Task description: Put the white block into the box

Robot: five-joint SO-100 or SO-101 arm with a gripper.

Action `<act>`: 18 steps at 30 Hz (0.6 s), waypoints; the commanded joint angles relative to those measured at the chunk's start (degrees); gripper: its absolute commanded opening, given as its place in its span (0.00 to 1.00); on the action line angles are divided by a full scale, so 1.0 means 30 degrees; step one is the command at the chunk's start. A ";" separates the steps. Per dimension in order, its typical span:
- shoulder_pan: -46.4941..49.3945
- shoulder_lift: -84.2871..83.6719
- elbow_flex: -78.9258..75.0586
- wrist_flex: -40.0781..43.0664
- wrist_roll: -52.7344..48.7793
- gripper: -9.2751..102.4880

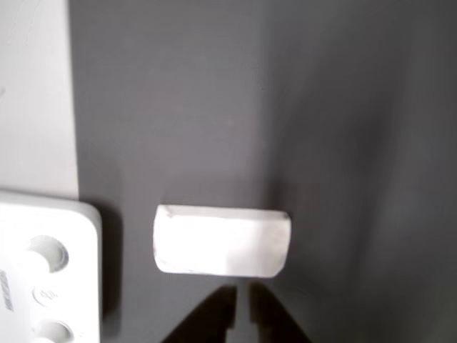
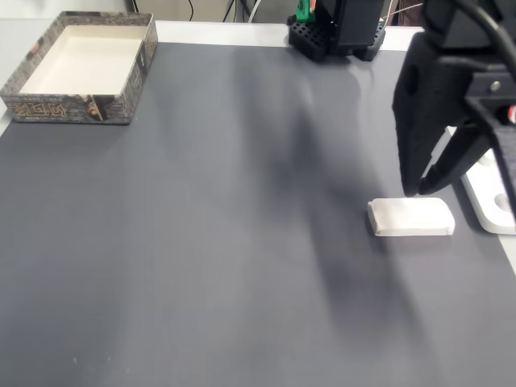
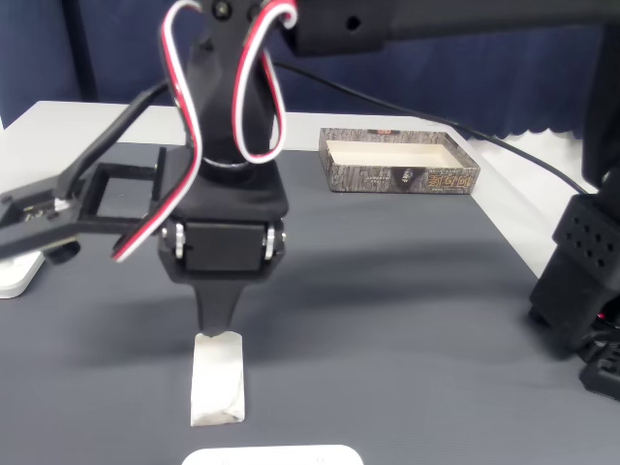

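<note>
Work has barely begun: we see the white block (image 2: 411, 218) lying on the dark mat (image 2: 201, 242), well apart from the box (image 2: 76, 109). Our gripper (image 2: 431, 181) hangs shut just above it, holding nothing; grasp, carry and drop remain.

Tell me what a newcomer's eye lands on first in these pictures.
First, the black arm with its red and white cables looming over the dark grey mat, its tool shut just above the white block near the right edge in a fixed view. Next, the block itself, bright against the mat. Then the box with its beige inside, far off at the mat's top left corner, apart from everything else.
</note>
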 commanded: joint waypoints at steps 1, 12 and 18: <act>-0.0410 0.0322 -0.1406 0.0117 0.2754 0.07; -0.0293 0.0439 -0.1377 0.0322 1.1250 0.07; -0.0264 0.0439 -0.1348 0.0498 1.6875 0.07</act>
